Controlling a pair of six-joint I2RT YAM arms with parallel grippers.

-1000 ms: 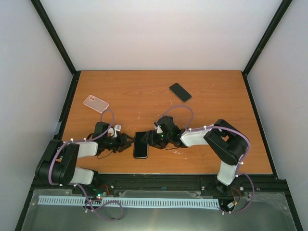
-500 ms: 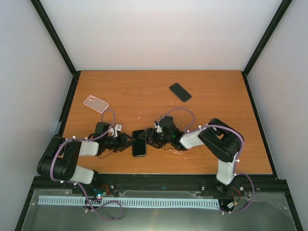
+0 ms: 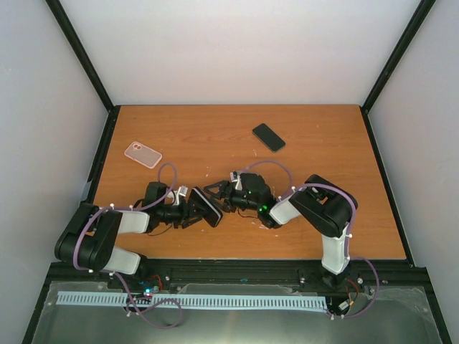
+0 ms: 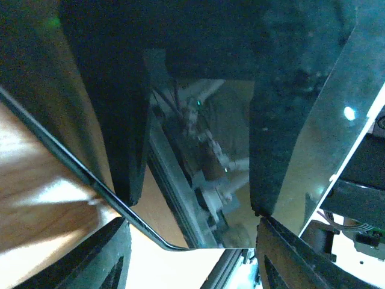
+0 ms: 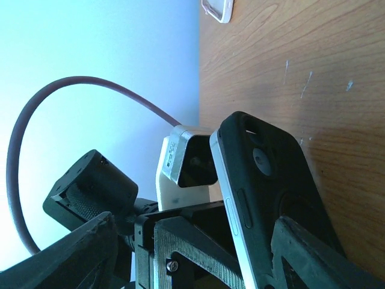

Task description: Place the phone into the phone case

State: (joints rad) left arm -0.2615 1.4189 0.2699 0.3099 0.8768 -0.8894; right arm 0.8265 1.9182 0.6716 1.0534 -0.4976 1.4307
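An orange-brown wooden table sits between white walls. Near its front edge, between the two arms, a slim black phone with a silver rim and glossy screen stands tipped up. Its long axis runs diagonally, with the camera end toward the far left. The left gripper has its fingers spread and its tips at the glass. The right gripper is spread wide around the phone's back. The pale pink phone case lies well apart, far left.
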